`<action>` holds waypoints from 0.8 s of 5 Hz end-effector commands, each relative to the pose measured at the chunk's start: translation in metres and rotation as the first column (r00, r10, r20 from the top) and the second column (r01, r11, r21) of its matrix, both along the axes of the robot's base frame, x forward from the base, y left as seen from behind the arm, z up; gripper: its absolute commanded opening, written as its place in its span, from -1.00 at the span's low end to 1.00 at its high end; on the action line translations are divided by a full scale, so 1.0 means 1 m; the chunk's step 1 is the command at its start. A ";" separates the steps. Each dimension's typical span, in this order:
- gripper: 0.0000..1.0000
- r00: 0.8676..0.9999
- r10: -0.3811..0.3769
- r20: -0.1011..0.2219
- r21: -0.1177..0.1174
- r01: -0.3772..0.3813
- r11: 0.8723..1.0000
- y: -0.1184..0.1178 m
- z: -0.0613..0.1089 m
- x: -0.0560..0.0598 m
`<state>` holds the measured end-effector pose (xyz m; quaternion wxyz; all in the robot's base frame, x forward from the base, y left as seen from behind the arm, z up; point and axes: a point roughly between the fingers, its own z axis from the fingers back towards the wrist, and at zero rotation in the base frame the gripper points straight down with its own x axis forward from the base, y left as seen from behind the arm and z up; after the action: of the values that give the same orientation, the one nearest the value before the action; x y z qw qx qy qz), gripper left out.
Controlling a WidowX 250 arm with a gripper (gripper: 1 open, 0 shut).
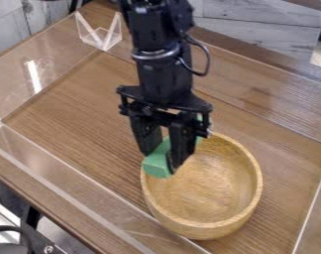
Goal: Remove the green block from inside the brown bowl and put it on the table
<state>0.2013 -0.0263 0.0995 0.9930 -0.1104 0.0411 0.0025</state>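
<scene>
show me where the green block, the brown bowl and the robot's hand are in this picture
green block (pixel 157 164), camera view, on its lower visible face.
brown bowl (pixel 243 203), camera view, on its right rim.
hand (pixel 170 157), camera view, between its fingertips, gripping the block.

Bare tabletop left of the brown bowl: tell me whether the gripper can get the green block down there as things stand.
Probably yes. The gripper holds the green block over the brown bowl's left rim, and the table beside it looks bare.
</scene>
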 end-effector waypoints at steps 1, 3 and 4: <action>-1.00 0.997 0.003 0.078 -0.004 -0.003 1.000 0.009 0.018 0.010; -1.00 0.996 0.021 0.084 -0.008 -0.020 1.000 0.025 0.018 0.009; -1.00 0.996 0.027 0.084 -0.008 -0.026 1.000 0.031 0.015 0.009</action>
<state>0.2009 0.0023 0.1020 0.9925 -0.1180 0.0277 0.0157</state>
